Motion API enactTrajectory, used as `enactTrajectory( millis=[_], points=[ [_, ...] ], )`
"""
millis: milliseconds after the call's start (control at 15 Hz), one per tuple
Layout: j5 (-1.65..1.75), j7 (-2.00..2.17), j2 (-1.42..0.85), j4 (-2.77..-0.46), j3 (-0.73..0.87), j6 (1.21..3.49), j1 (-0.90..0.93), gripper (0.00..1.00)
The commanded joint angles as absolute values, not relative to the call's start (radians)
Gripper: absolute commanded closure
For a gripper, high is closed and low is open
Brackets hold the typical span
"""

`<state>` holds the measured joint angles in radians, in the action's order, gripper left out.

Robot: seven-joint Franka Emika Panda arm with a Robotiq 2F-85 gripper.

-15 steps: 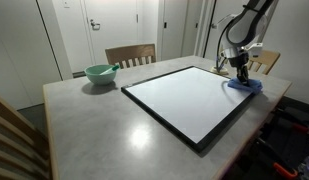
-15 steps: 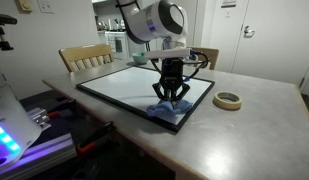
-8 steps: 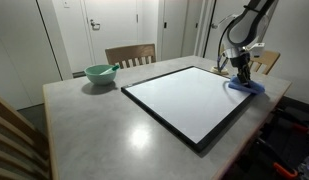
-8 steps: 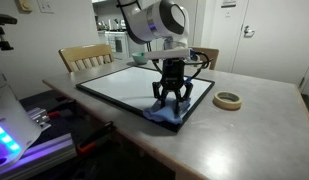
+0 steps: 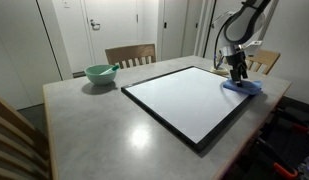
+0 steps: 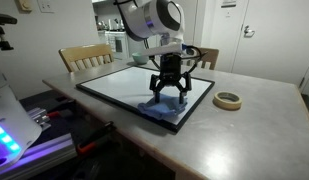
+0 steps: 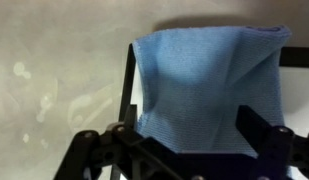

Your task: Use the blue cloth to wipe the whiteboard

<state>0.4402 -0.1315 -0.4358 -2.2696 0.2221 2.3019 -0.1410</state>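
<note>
**Cloth position.** The blue cloth lies on one corner of the whiteboard. It covers the black frame there and laps toward the table.

**Gripper state.** The gripper hangs directly over the cloth with its fingers spread wide and nothing between them. Contact with the fabric cannot be confirmed.

**Handling.** The cloth is probably light, soft and limp, and likely to bunch and slide on the glossy board. Pinch a raised wrinkle near its middle, then press flat while wiping.

**Containers.** A pale green bowl sits near the far table edge, well apart from the board. The light green handle of a utensil projects over its rim.
</note>
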Motion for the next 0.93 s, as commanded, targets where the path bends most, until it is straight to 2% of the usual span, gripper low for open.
enactTrajectory(
  millis=[0,867],
  points=[
    [0.469,-0.065,-0.372,-2.273,0.23,2.258,-0.11,0.0],
    [0.466,0.017,-0.307,-2.237,0.207,2.151,-0.109,0.0]
  ],
)
